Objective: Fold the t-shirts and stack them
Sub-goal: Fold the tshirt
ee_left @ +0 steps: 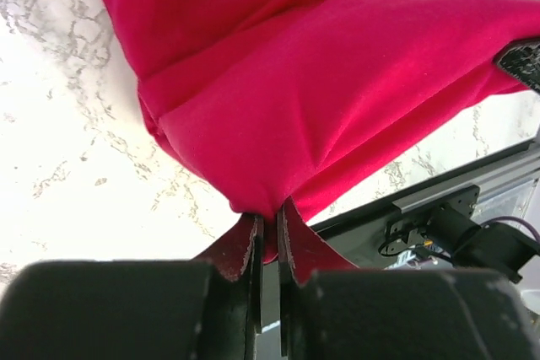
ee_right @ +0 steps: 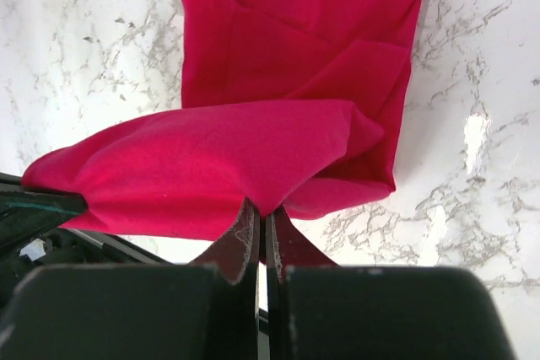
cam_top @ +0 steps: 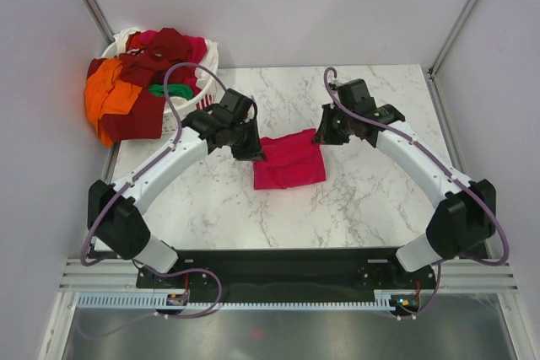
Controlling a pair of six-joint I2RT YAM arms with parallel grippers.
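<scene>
Tabletop [cam_top: 371,200] of veined marble, between pale walls [cam_top: 295,6], bears crimson-pink t-shirt [cam_top: 289,160].

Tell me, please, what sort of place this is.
Likely a robotics lab work cell: a marble-pattern table boxed in by plain panels on aluminium posts, with a laundry basket of t-shirts at one corner.
</scene>
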